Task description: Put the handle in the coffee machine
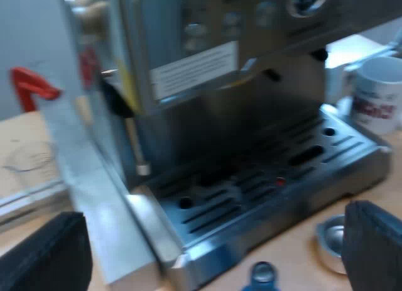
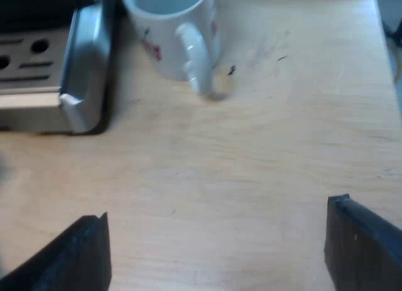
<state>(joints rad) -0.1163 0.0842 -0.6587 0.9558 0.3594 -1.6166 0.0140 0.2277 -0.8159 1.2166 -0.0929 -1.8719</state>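
Note:
The espresso machine (image 1: 251, 71) stands close before my left gripper (image 1: 207, 256), whose black fingers (image 1: 44, 253) are wide apart with nothing between them. The round metal cup of the holder (image 1: 330, 239) lies on the wooden table just before the drip tray (image 1: 264, 190), partly hidden behind one left finger; its handle is hidden. A blue tamper (image 1: 260, 275) stands on the table near the tray's front edge. My right gripper (image 2: 220, 250) hangs open over bare wood, a short way from the white mug (image 2: 173, 33).
The white mug (image 1: 377, 93) stands beside the drip tray's end (image 2: 85, 83). A steam wand (image 1: 135, 146) hangs at the machine's side. Beyond that side sit a measuring glass (image 1: 28, 159), a red object (image 1: 31, 87) and metal rails (image 1: 25, 200). Bare wooden table (image 2: 264, 153) lies under the right gripper.

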